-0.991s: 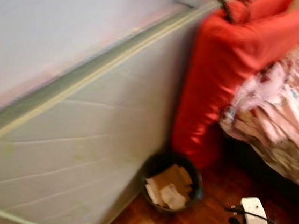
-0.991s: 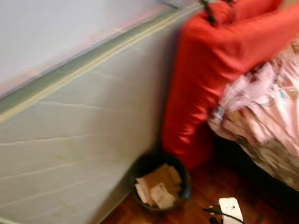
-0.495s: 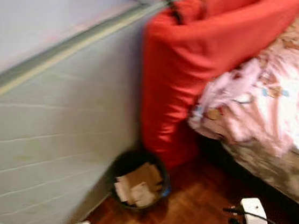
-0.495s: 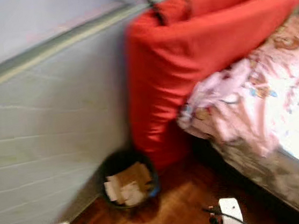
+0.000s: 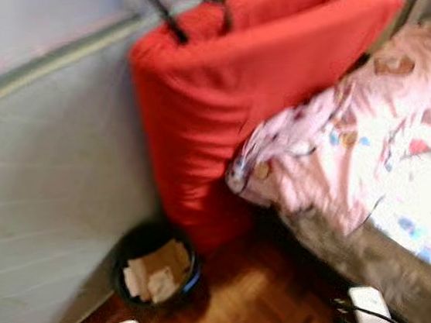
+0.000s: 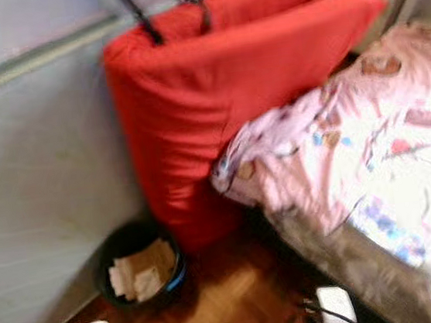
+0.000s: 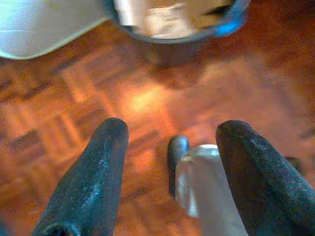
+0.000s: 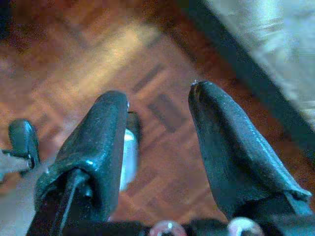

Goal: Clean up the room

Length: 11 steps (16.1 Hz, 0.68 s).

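Black bin (image 5: 154, 263) holds crumpled paper, just beside the red cushion (image 5: 232, 105). My left gripper (image 7: 170, 169) and right gripper (image 8: 157, 137) hang spread and empty over floor.

The left gripper (image 7: 167, 172) is showing two long, rounded black fingers (image 7: 91, 187) with a dull, faintly speckled finish. The right gripper (image 8: 160, 142) is showing two matching tapered black fingers (image 8: 231, 147), a thin black cable beside one, and two small shiny round fittings at the base.
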Tool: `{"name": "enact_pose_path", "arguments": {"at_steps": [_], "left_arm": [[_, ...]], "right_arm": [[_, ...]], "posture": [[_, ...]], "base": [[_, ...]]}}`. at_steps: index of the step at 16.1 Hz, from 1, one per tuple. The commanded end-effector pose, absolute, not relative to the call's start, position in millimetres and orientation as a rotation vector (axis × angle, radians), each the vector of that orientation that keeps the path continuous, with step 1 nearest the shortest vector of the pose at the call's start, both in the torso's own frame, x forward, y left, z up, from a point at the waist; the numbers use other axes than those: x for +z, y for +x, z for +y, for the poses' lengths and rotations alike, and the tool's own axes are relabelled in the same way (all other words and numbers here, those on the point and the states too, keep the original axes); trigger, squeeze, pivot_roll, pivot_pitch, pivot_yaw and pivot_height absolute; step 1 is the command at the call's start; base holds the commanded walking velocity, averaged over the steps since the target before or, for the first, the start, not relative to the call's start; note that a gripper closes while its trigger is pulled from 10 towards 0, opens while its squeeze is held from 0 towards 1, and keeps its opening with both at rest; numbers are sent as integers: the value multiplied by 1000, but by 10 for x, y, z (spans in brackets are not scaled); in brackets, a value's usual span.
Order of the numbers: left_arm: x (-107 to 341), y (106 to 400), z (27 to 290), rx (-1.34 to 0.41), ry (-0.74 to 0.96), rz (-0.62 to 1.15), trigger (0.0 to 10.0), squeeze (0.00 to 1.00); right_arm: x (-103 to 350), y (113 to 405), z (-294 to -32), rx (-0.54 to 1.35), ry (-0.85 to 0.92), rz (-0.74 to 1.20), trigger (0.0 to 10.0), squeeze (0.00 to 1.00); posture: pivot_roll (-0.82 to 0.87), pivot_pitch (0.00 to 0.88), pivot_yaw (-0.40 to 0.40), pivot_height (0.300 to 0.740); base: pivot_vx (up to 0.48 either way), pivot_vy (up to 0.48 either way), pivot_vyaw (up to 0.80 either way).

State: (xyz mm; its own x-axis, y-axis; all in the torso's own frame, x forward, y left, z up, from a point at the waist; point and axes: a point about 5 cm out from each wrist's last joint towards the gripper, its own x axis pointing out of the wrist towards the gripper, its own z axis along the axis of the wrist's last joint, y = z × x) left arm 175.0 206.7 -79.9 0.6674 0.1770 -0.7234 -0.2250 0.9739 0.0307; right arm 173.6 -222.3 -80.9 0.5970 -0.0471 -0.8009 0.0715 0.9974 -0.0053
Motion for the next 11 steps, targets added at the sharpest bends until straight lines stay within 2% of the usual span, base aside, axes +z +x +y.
{"name": "enact_pose_path", "arguments": {"at_steps": [1, 11], "left_arm": [[-902, 1695, 1675, 81, -36, 914, 10000, 0], [-902, 1686, 1709, 98, -36, 911, 10000, 0]], "right_arm": [[-598, 2231, -2021, -74, 171, 836, 10000, 0], [-611, 2220, -1986, -78, 189, 837, 10000, 0]], "posture": [[-91, 0, 5, 740], [-88, 0, 25, 740]], "base": [[0, 0, 0], [0, 0, 0]]}}
